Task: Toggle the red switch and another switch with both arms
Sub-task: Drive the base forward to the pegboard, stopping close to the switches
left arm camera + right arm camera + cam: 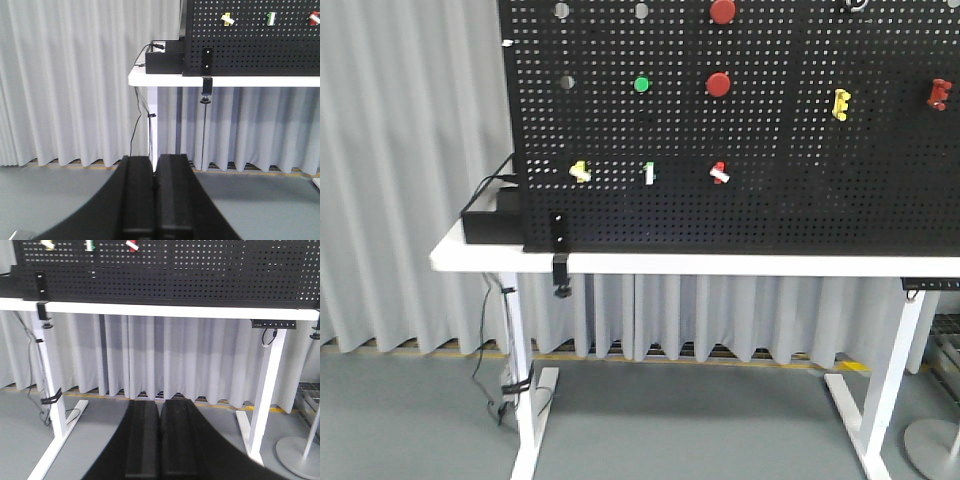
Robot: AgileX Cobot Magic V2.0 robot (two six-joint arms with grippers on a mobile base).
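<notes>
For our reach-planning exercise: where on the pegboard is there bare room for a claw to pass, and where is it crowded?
Free: the pegboard right of the red switch, below the yellow bracket and red bracket. Crowded: the row of pale yellow switch, white toggle and red switch, with round buttons above.
</notes>
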